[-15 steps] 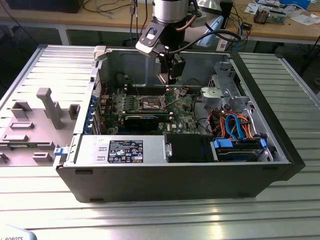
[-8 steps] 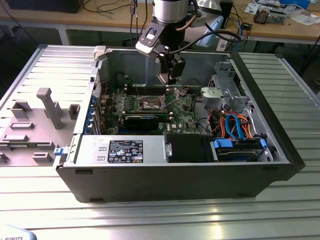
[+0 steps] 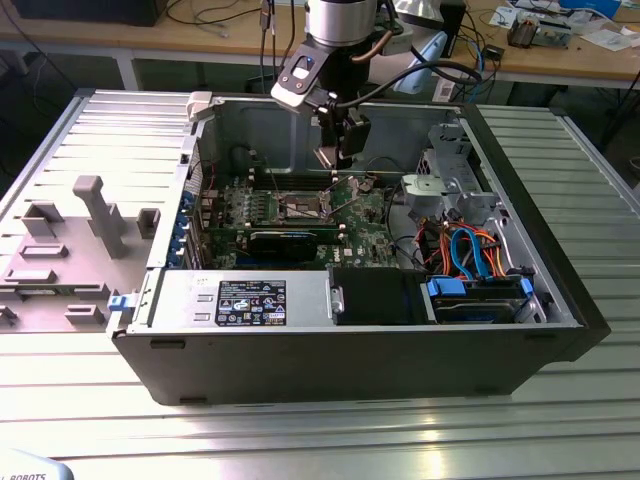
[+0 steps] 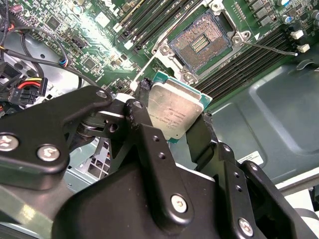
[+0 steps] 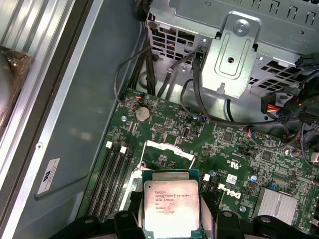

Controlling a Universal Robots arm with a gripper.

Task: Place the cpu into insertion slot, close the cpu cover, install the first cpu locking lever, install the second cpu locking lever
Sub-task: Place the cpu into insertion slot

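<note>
An open computer case point(image 3: 300, 370) lies on its side on a ribbed metal table point(image 3: 330, 440). In the exterior view, a grey power box point(image 3: 240, 300) fills the case's 7 o'clock corner. Orange and blue cables point(image 3: 470, 255) bunch at 4 o'clock. A green circuit board point(image 3: 365, 225) covers the case floor from the middle toward 10 o'clock.

The arm point(image 3: 340, 30) comes down from 12 o'clock. Its gripper point(image 3: 335, 158) hangs over the board, clear of it. In that view the gripper sits at about 1 o'clock from the insertion slot point(image 3: 305, 205).

In both wrist views the black fingers point(image 4: 144, 129) are clamped on two opposite edges of the cpu point(image 4: 174, 109). Its silver-grey top faces the cameras. The chip is in the air, held near the slot but not touching it.

In the second wrist view the slot's dark centre lies bare, with nothing over it. Long memory slots point(image 4: 259, 47) run just beside it.

In the first wrist view a thin silvery frame, the cpu cover point(image 5: 169, 149), shows just past the chip's far edge. I cannot tell how far it is tilted.
</note>
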